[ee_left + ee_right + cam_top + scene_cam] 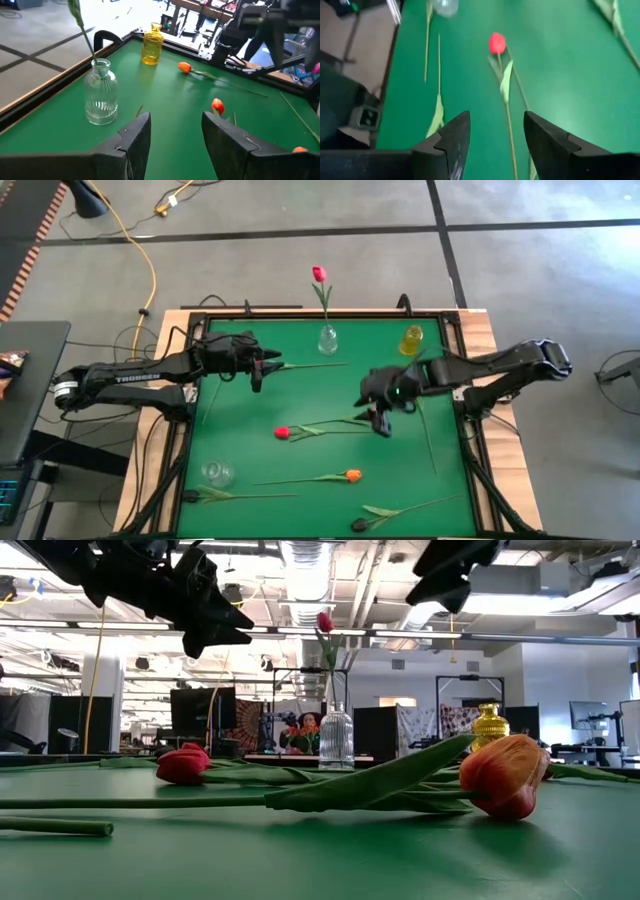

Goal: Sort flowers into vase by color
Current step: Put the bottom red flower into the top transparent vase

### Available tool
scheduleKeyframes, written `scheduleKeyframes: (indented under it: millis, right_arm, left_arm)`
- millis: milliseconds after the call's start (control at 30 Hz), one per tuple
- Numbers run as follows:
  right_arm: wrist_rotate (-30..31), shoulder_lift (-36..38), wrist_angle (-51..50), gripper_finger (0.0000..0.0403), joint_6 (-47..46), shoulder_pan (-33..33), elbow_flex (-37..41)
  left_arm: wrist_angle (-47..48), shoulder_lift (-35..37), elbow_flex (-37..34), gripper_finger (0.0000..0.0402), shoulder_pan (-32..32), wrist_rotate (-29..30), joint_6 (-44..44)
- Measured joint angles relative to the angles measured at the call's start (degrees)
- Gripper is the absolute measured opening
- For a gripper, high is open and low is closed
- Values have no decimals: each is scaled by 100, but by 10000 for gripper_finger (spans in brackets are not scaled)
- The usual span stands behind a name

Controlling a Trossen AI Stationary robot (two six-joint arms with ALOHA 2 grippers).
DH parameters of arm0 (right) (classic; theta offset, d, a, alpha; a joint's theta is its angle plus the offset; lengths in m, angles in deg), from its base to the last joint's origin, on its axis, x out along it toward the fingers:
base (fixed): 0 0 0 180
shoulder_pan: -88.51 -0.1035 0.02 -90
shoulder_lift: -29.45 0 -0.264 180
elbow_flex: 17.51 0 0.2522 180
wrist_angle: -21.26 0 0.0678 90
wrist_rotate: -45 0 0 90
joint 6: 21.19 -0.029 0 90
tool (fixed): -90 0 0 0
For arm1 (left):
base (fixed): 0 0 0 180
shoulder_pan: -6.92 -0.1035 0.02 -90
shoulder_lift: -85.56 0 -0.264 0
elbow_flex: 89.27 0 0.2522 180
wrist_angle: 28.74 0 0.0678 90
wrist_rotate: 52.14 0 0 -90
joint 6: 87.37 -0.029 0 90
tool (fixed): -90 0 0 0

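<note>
While the right pincer [381,420] hovers released over the red tulip [283,433] lying mid-surface [240,410] and the left pincer [258,368] waits released near the clear vase [328,339], the light, floppy stem looks best pinched mid-length.

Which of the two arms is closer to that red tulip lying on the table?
The right. The right gripper hovers just beyond the red tulip's stem end; the left gripper is farther off, near the clear vase.
</note>
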Motion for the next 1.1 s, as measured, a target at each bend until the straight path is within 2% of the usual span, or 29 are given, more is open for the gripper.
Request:
scheduleKeyframes:
  millis: [167, 367, 533, 767, 967, 1100]
  right_arm:
    - [557, -464, 24, 206, 7, -440, 0]
    - [554, -1255, 259, 202, 175, -354, -2]
    - [150, -1967, 628, 202, 229, -249, -2]
    - [17, -2769, 1248, 196, 305, -305, -19]
    - [404, -3176, 1308, 182, 283, -294, -234]
    - [413, -3277, 1276, 170, 285, -286, -271]
  left_arm:
    - [20, 0, 2, 165, 2, 7, 56]
    - [148, 0, 4, 165, 49, 164, 851]
    - [214, 0, 4, 165, 175, 182, 1137]
    - [399, 0, 4, 165, 387, 211, 714]
    - [644, 0, 4, 165, 529, 5, 473]
    - [781, 0, 4, 165, 615, 9, 325]
